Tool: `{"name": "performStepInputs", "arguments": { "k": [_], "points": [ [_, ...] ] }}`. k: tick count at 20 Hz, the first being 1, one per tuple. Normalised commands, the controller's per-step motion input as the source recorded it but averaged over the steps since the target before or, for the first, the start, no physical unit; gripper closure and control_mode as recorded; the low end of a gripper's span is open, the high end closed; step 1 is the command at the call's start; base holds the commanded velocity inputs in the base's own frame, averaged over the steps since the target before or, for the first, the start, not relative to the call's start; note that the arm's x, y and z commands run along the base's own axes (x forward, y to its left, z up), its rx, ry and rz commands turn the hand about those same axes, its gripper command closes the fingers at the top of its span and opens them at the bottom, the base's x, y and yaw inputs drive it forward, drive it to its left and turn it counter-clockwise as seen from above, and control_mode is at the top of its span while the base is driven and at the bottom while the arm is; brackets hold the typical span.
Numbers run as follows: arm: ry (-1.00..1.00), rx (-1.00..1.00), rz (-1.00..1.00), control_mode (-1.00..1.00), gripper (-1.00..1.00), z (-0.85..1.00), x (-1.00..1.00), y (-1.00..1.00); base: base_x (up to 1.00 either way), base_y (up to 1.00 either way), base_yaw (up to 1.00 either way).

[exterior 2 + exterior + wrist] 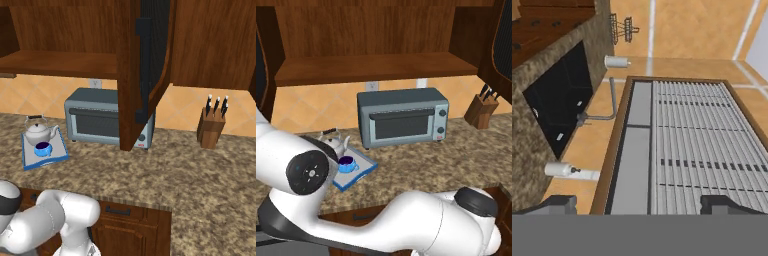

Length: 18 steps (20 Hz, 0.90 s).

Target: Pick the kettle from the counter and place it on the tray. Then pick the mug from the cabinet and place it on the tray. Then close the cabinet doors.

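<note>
We see the tray (pixel 367 172) lying on the counter (pixel 456 155) to the left of a grey toaster oven (pixel 403 119); the kettle (pixel 334 144) stands on the tray's far part and the mug (pixel 347 163) sits on the tray just in front of it, the two close together; from the right base view the same holds, with the kettle (pixel 40 133) behind the mug (pixel 43 148) inside the blue rim of the tray (pixel 59 152); the cabinet (pixel 376 65) above is open, its shelf bare wood; one of the cabinet doors (pixel 145 70) swings far out toward us in the right base view, its black bar handle facing right, and the other door shows only as a dark edge at the left border of the left base view; a knife block (pixel 211 125) stands on the counter (pixel 175 175) to the right; the gripper (pixel 637 205) shows only in the hand view, its two dark tips well apart at the bottom with nothing between them, so we read the fingers as spread; that view looks across a ribbed grey surface in a wooden frame, with a dark sink and a tap to its left; the arm's white links fill the lower part of the left base view and the lower left corner of the right one.
</note>
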Motion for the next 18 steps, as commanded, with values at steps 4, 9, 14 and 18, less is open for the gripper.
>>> {"name": "performStepInputs", "arguments": {
  "k": [4, 9, 14, 18],
  "points": [
    [0.04, 0.00, -0.17, -1.00, -1.00, -0.03, 0.28, -0.56, 0.00, 0.00, 0.00],
    [0.09, 0.00, -0.23, -1.00, -1.00, 0.00, 0.34, -0.74, 0.00, 0.00, 0.00],
    [0.15, 0.00, -0.23, -1.00, -1.00, 0.00, 0.39, -0.76, 0.00, 0.00, 0.00],
    [0.17, 0.00, -0.21, -1.00, -1.00, -0.01, 0.42, -0.76, 0.00, 0.00, 0.00]
  ]
}}
